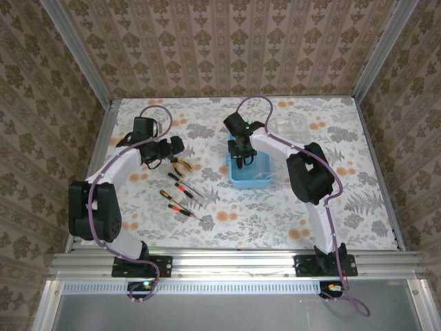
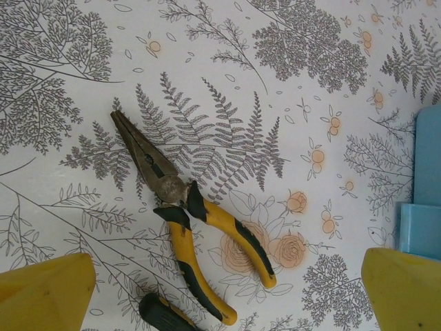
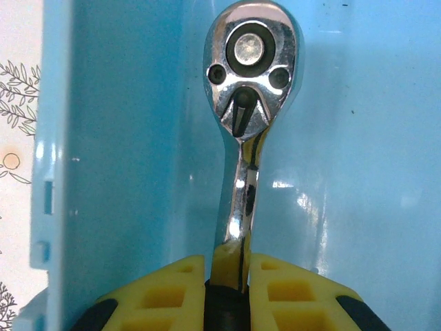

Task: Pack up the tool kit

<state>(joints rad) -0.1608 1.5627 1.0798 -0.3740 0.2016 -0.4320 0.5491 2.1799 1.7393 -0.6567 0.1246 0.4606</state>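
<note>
Right jaws clench a chrome ratchet wrench (image 3: 249, 69), apparently inside the light-blue plastic case (image 3: 124, 138); left jaws hang released above yellow-handled pliers (image 2: 171, 187) on the counter (image 2: 310, 83).

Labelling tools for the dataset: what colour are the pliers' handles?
Yellow with black inlays. The pliers show best in the left wrist view.

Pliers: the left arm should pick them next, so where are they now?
In the top view the pliers lie flat on the left half of the table, left of the case and just beyond the screwdrivers.
</note>
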